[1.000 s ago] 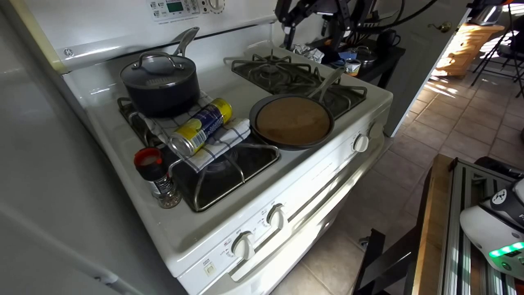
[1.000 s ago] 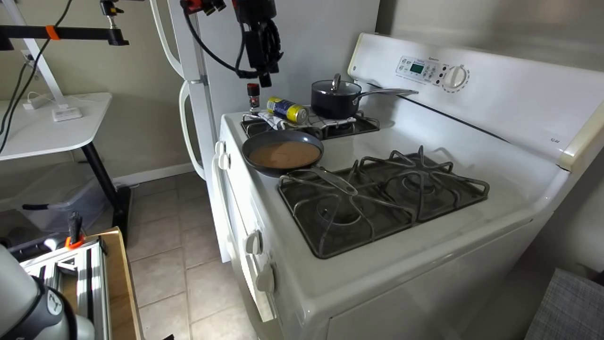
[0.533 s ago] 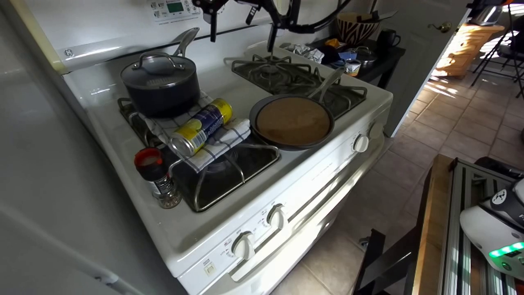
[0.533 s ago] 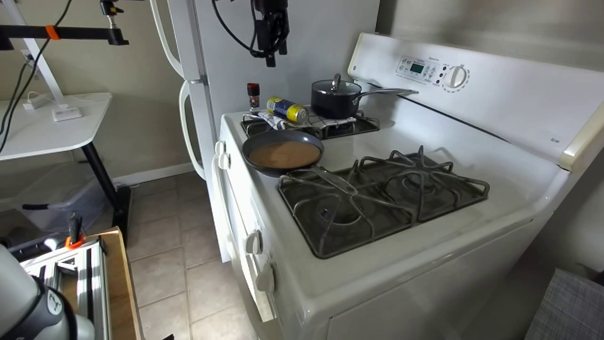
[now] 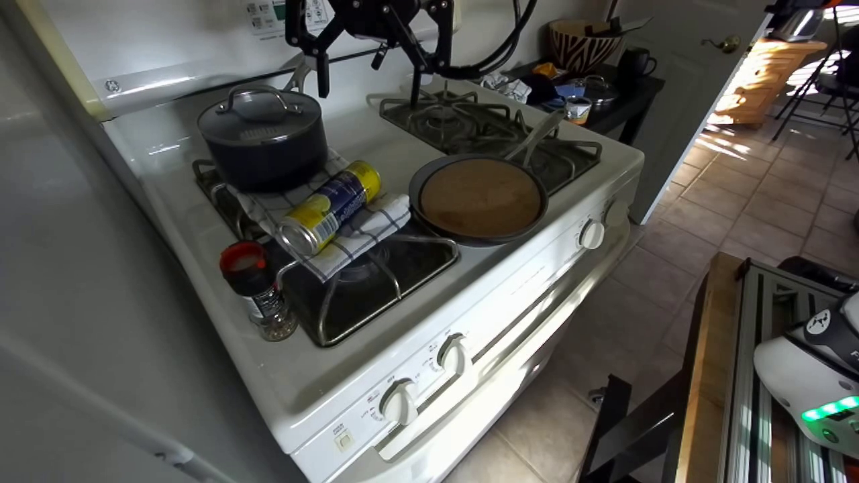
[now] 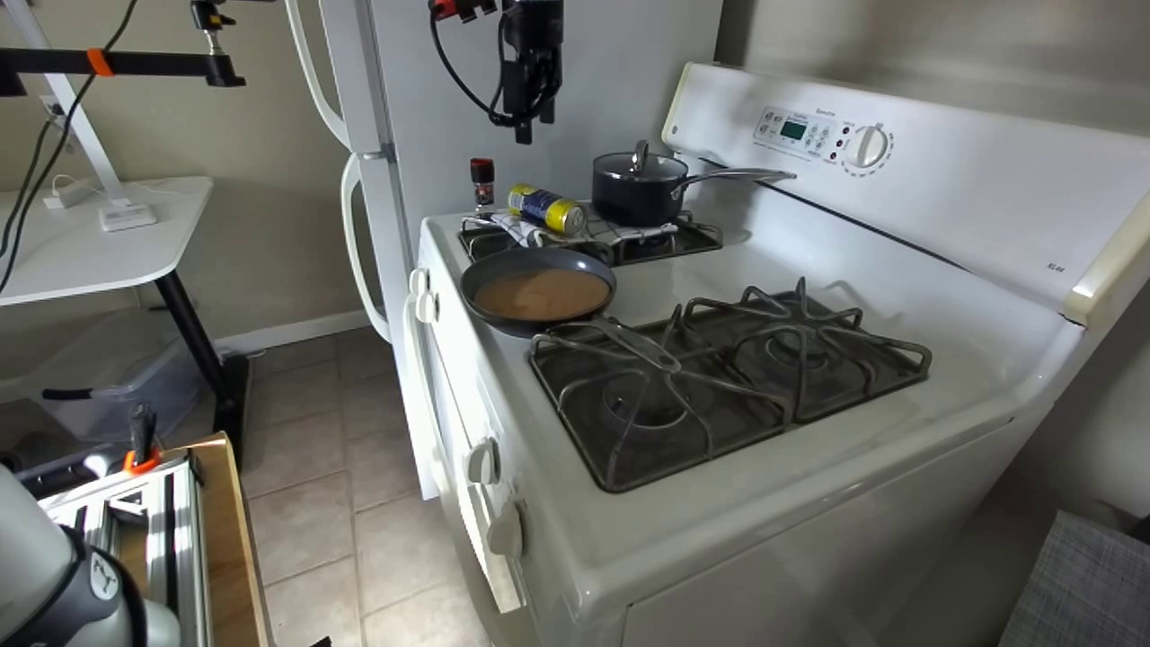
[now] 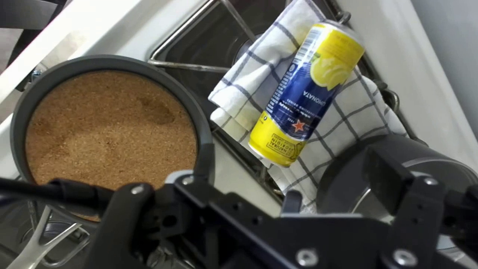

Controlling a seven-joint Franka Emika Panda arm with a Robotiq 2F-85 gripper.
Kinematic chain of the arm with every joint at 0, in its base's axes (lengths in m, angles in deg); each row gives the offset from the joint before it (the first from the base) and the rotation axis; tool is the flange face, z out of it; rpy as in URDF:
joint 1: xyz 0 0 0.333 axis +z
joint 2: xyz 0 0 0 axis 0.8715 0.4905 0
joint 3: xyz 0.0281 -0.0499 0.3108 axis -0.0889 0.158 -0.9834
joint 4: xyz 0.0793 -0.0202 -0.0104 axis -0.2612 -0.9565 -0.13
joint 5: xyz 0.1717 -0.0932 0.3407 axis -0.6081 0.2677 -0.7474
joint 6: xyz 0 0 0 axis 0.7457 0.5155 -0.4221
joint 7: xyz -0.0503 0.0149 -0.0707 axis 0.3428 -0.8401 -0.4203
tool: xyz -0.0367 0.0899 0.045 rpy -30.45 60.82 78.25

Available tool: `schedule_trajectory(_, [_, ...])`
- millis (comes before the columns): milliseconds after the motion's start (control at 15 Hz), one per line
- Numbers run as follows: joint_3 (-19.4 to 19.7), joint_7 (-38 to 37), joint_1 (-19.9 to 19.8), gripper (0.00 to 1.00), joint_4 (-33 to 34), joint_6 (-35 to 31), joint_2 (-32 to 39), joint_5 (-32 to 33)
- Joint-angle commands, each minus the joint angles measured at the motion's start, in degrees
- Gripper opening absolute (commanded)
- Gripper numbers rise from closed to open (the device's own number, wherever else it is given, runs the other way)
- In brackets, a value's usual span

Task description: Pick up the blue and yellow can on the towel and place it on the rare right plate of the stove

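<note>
Refrigerator rises beside your white stove; on the stove's opposite side, next to the back panel, you have the rear right plate; the dark pan, with a brown disc in it, sits near the front edge, its handle reaching over the front right burner; the lidded pot stands at the rear left, its base meeting the checked towel; your gripper hangs above the stove, its fingers spread wide; in the wrist view the pan shows behind one finger and the pot behind the other, so you have an obstacle to either side; the blue and yellow can lies on its side on the towel, below the gripper and apart from it, slanting away ahead of the gap between the fingers; the red-topped jar stands upright near the can, just beside the front left grate.
</note>
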State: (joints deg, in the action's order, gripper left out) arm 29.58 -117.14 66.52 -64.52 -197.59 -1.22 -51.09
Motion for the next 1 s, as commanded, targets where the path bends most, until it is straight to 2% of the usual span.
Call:
schedule_trajectory(0, [3.5, -11.6, 6.0, 1.0, 4.9, 0.0, 6.0, 0.9])
schedule_trajectory(267, [6.1, -15.3, 10.1, 1.0, 8.9, -1.5, 11.6, 0.6])
schedule_trajectory(600, [8.8, -32.7, 14.4, 1.0, 10.9, -5.0, 16.2, 1.4])
schedule_trajectory(933, [11.8, -43.8, 15.8, 1.0, 12.5, -2.3, 18.3, 2.4])
